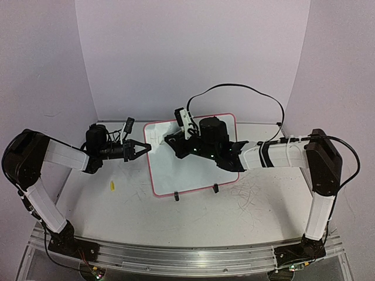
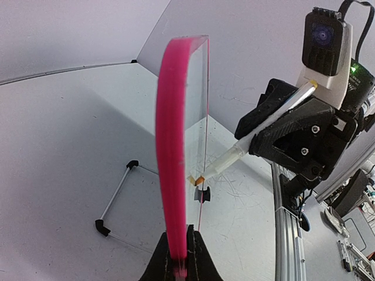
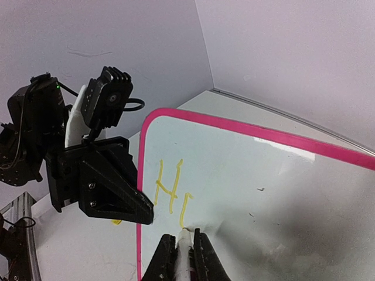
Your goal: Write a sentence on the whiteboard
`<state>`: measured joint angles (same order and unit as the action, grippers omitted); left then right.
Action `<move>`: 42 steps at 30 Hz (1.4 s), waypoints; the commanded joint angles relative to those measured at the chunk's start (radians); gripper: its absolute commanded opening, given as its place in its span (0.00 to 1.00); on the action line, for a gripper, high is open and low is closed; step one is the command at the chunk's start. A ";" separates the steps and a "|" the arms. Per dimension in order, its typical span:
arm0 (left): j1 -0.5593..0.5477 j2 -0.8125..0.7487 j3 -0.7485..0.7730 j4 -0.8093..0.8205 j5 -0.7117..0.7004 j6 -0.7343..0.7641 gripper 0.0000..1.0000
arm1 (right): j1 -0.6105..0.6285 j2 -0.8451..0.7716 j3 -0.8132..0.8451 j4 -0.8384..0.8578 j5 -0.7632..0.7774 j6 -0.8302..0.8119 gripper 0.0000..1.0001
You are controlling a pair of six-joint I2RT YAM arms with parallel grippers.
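The whiteboard (image 1: 181, 172) is clamped at its pink edge by the left gripper (image 2: 180, 239); a marker (image 3: 183, 259), pinched in the right gripper (image 3: 183, 239), touches it beside yellow letters (image 3: 169, 188).

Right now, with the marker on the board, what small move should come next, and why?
Probably sweep the marker tip round and back up to close the open curve beside the H into an o. The right gripper holds its tip on the whiteboard, which the left gripper clamps at the edge.
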<state>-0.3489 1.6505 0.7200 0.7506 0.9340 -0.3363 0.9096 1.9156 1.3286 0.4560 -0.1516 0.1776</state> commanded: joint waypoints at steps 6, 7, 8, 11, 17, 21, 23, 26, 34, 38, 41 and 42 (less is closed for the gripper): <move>-0.004 -0.023 0.032 -0.007 -0.029 0.079 0.00 | -0.011 -0.034 0.017 0.038 0.092 -0.008 0.00; -0.005 -0.023 0.032 -0.007 -0.030 0.079 0.00 | -0.011 -0.033 0.021 0.040 0.092 -0.008 0.00; -0.004 -0.023 0.032 -0.007 -0.030 0.079 0.00 | -0.011 -0.030 0.026 0.040 0.091 -0.009 0.00; -0.004 -0.022 0.031 -0.007 -0.028 0.079 0.00 | -0.011 -0.024 0.034 0.041 0.087 -0.009 0.00; -0.004 -0.022 0.030 -0.007 -0.029 0.080 0.00 | -0.011 -0.020 0.044 0.040 0.094 -0.010 0.00; -0.004 -0.023 0.032 -0.008 -0.029 0.080 0.00 | -0.012 -0.011 0.056 0.039 0.092 -0.012 0.00; -0.004 -0.023 0.030 -0.008 -0.030 0.080 0.00 | -0.012 -0.009 0.057 0.039 0.092 -0.012 0.00; -0.004 -0.026 0.028 -0.007 -0.030 0.080 0.00 | -0.012 -0.008 0.061 0.038 0.093 -0.012 0.00; -0.004 -0.029 0.028 -0.007 -0.030 0.080 0.00 | -0.012 0.011 0.083 0.033 0.078 -0.014 0.00; -0.004 -0.028 0.028 -0.008 -0.030 0.080 0.00 | -0.012 0.021 0.093 0.025 0.073 -0.013 0.00; -0.004 -0.027 0.029 -0.007 -0.030 0.081 0.00 | -0.012 0.029 0.102 0.014 0.061 -0.011 0.00; -0.004 -0.027 0.029 -0.008 -0.030 0.081 0.00 | -0.012 0.031 0.100 0.011 0.058 -0.009 0.00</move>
<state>-0.3489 1.6497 0.7200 0.7502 0.9363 -0.3359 0.9077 1.9193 1.3843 0.4596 -0.1026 0.1741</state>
